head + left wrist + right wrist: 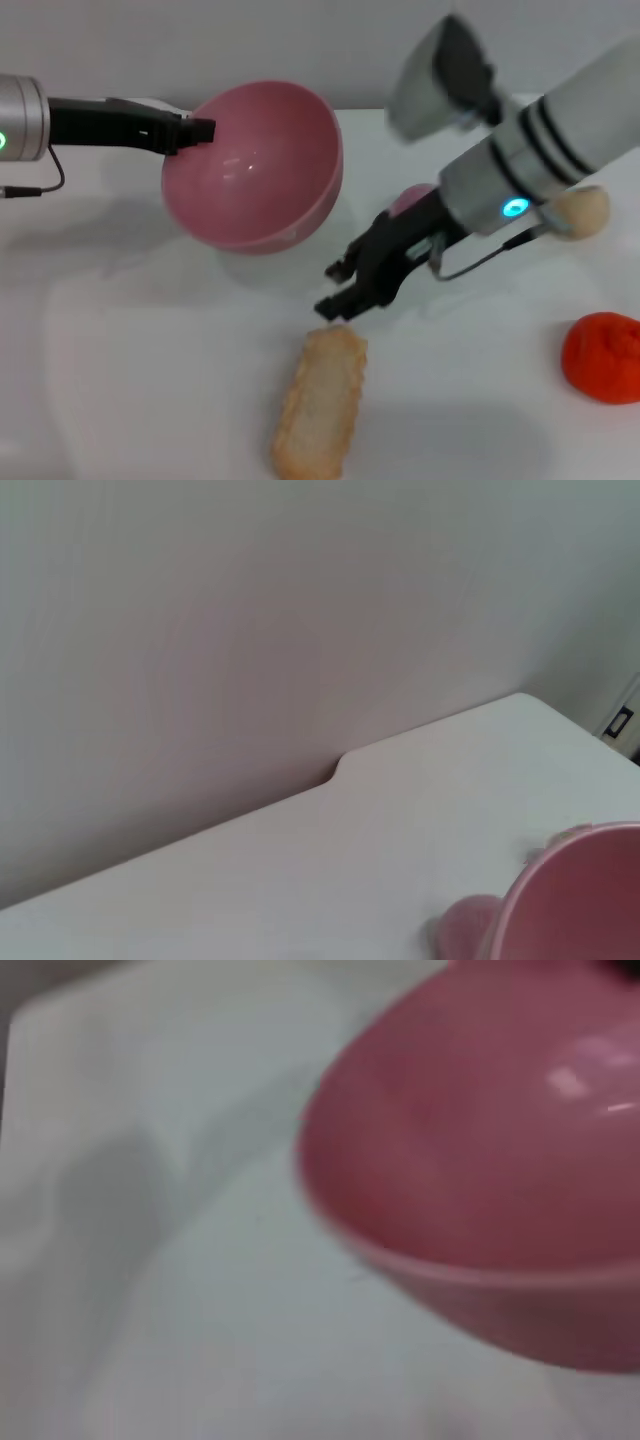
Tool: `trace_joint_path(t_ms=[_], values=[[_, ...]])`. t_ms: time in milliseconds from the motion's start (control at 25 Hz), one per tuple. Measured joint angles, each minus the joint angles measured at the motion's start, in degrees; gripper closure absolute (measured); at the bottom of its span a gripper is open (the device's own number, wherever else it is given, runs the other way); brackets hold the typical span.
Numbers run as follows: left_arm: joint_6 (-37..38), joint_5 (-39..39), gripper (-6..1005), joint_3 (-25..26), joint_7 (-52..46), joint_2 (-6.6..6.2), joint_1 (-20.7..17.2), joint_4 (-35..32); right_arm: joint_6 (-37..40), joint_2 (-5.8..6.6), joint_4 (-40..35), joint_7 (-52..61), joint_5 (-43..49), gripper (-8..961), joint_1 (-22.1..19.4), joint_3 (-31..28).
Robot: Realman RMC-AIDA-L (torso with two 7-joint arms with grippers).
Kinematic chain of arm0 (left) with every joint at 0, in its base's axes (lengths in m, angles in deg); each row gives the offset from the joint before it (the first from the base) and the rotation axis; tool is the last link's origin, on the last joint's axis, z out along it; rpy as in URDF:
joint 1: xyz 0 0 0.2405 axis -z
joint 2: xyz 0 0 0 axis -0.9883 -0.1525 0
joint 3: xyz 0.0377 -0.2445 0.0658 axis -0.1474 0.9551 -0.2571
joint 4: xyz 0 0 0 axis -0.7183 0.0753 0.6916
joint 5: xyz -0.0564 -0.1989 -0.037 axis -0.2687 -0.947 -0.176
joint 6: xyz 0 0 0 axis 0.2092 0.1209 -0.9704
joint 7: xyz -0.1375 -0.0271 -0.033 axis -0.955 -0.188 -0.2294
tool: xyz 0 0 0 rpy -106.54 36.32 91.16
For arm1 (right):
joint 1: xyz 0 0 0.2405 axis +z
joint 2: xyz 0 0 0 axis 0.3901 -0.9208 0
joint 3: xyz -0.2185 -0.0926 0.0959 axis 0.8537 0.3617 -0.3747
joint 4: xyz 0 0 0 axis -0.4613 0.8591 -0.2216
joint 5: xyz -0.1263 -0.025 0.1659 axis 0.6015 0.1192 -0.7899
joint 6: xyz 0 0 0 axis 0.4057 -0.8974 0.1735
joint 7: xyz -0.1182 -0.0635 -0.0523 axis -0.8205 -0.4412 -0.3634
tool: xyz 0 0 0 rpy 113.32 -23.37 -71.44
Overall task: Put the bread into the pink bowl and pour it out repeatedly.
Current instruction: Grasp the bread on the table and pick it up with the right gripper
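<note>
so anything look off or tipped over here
The pink bowl is not sitting flat: the left gripper holds its rim, tipping it so the empty inside faces forward. The bread lies on the table in front of it, with the open right gripper just above its far end.

The pink bowl (262,170) is glossy, round and empty, tipped on its side with its opening facing forward, raised above the counter. The bread (320,402), plain tan side up, lies flat nearer the front, well apart from it.

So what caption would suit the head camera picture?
Left gripper tilts the empty pink bowl while the open right gripper hovers above the bread on the table.
</note>
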Motion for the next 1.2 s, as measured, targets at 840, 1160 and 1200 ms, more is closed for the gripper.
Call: trace_joint_path(t_ms=[840, 1160, 1200], values=[[2.32, 0.02, 951, 0.00, 1.52, 0.59, -2.17, -0.21, -4.19, -1.98, -0.87, 3.64, -4.38, 337, 3.01, 16.69], [2.43, 0.02, 951, 0.00, 1.52, 0.37, -2.19, -0.20, -4.47, -1.90, -0.81, 5.22, -4.08, 335, 2.74, 18.34], [2.44, 0.03, 951, 0.00, 1.52, 0.28, -2.19, -0.21, -4.47, -1.82, -0.67, 5.51, -3.97, 335, 2.66, 18.36]])
